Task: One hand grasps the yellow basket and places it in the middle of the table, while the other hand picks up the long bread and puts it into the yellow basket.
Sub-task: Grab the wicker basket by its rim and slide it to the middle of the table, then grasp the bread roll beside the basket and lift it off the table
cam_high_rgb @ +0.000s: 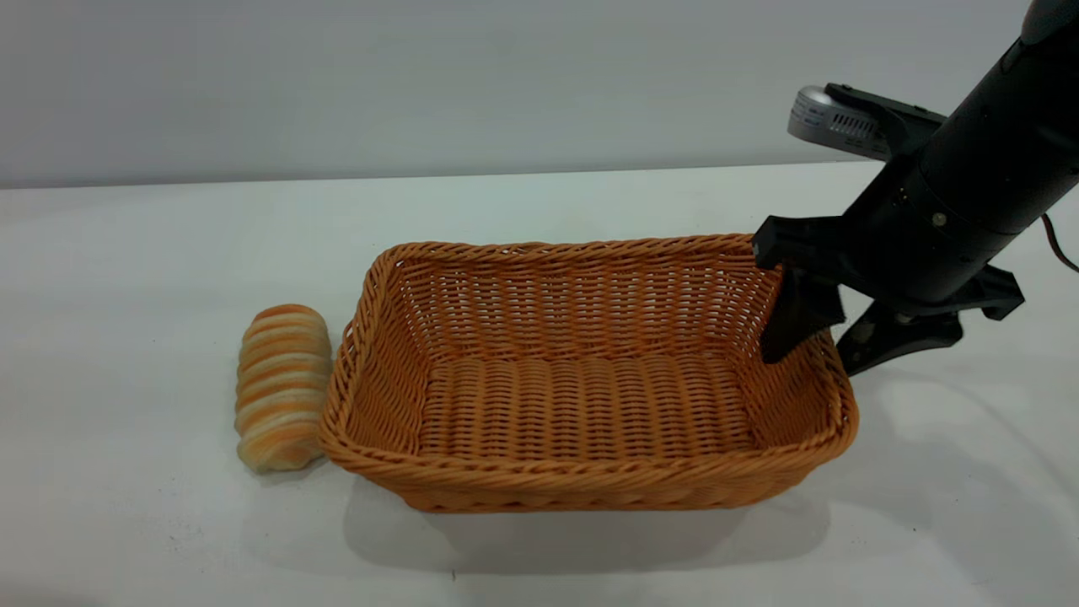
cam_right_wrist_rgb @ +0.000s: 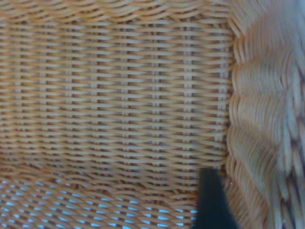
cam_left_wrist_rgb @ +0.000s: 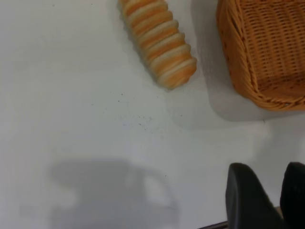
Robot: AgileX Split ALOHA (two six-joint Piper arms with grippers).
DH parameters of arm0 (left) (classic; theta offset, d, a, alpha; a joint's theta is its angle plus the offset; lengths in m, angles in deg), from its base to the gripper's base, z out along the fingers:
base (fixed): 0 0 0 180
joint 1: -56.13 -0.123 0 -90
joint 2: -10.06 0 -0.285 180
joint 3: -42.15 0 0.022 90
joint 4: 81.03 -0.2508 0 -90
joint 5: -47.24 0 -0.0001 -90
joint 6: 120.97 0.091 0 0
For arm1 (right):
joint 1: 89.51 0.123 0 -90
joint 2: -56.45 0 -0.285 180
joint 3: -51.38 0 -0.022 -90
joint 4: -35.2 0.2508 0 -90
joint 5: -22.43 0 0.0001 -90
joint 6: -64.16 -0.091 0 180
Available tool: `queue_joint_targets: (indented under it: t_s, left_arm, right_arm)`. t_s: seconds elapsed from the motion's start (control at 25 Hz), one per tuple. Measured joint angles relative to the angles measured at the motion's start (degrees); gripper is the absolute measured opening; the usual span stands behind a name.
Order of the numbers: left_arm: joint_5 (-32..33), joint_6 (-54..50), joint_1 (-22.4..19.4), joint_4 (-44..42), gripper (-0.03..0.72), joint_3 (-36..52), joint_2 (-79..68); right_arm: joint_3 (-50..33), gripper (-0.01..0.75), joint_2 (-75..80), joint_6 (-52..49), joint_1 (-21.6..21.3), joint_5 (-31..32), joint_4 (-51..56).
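The yellow basket [cam_high_rgb: 556,247] sits on the white table [cam_high_rgb: 169,253] near its middle, open side up and empty. The long bread [cam_high_rgb: 282,386] lies on the table just beside the basket's left end. My right gripper [cam_high_rgb: 809,364] straddles the basket's right wall, one finger inside and one outside, open around the rim. The right wrist view is filled by the basket's weave [cam_right_wrist_rgb: 119,95], with one dark finger [cam_right_wrist_rgb: 212,200] against the wall. The left wrist view shows the bread [cam_left_wrist_rgb: 158,43] and a basket corner [cam_left_wrist_rgb: 267,52]. My left gripper [cam_left_wrist_rgb: 267,168] hovers apart from both, fingers slightly apart and empty.
The right arm's black body [cam_high_rgb: 969,194] slants in from the upper right above the table. A grey wall stands behind the table's far edge. White tabletop lies left of the bread and in front of the basket.
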Motion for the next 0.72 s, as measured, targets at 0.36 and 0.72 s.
queue_joint_targets:
  t_s: [0.36, 0.72]
  left_arm:
    - [-4.2, -5.1, 0.0, 0.0, 0.257, 0.0, -6.3]
    - [-16.4, -5.1, 0.0, 0.0, 0.316, -0.4, -21.8]
  right_arm:
    - [0.1, 0.652, -7.5, 8.8, 0.0, 3.6, -0.1]
    - [0.1, 0.507, -19.8, 9.1, 0.0, 8.7, -0.4]
